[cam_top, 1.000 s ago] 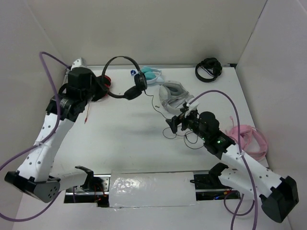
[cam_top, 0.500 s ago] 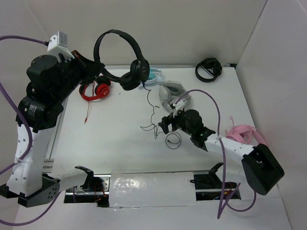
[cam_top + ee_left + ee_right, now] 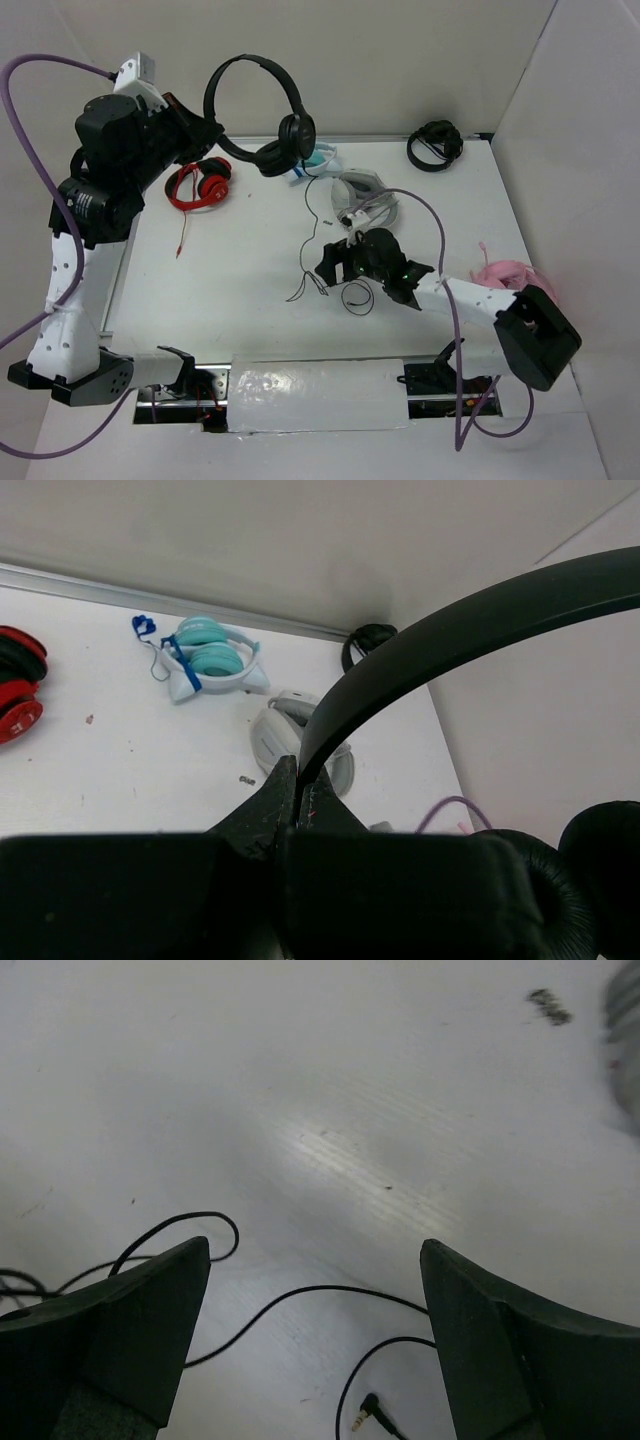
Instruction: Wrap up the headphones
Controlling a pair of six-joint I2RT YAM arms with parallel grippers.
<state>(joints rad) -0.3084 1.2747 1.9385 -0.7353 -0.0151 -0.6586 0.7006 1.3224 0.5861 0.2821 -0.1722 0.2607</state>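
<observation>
The headphones (image 3: 480, 615) and a blurred, perhaps white, headset (image 3: 628, 1050) run off-frame.

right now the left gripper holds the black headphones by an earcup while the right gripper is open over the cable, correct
No: the left gripper holds the headphones by the headband, not an earcup; the left wrist view shows it. The right gripper is open over the cable.

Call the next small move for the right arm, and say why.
Probably lower the right gripper and close on the cable near the plug. Its jaws stand open just above the loose loops on the table, while the left gripper holds the headphones up by the headband, so the slack end looks free to wind.
</observation>
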